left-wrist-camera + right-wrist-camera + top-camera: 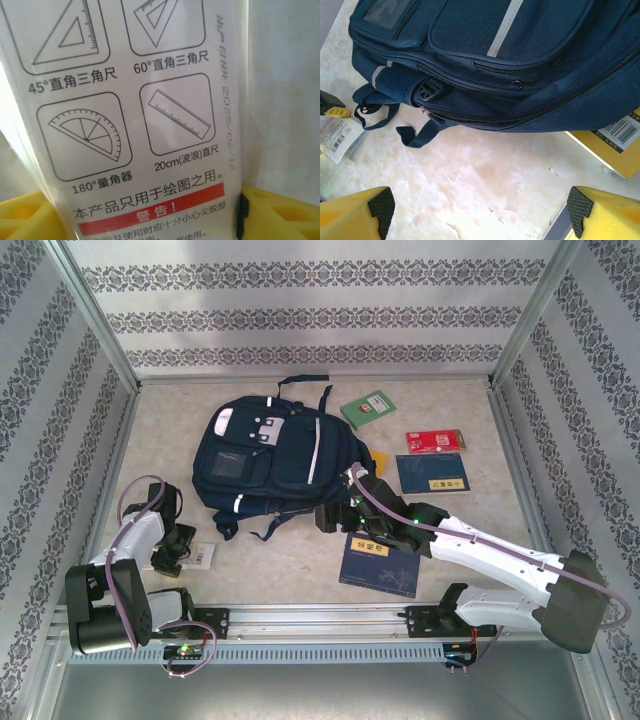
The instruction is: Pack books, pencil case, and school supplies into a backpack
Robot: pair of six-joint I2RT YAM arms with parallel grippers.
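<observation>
The dark navy backpack (270, 455) lies flat mid-table, its zippers closed in the right wrist view (520, 60). My left gripper (172, 556) (140, 220) is down at the front left, part open around the white packet (140, 125) (203, 557), a yellow finger at each edge. My right gripper (335, 515) (480, 215) hangs open over bare table beside the backpack's lower edge. An orange-yellow book (378, 458) (615, 150) pokes out from under the backpack. Two navy books (379, 565) (433, 473) lie right of it. The pencil case is out of view.
A green booklet (367, 408) and a red booklet (432, 440) lie at the back right. Loose straps (415, 135) trail from the backpack toward the packet. Metal frame posts and patterned walls (60, 390) close in the table's sides and back.
</observation>
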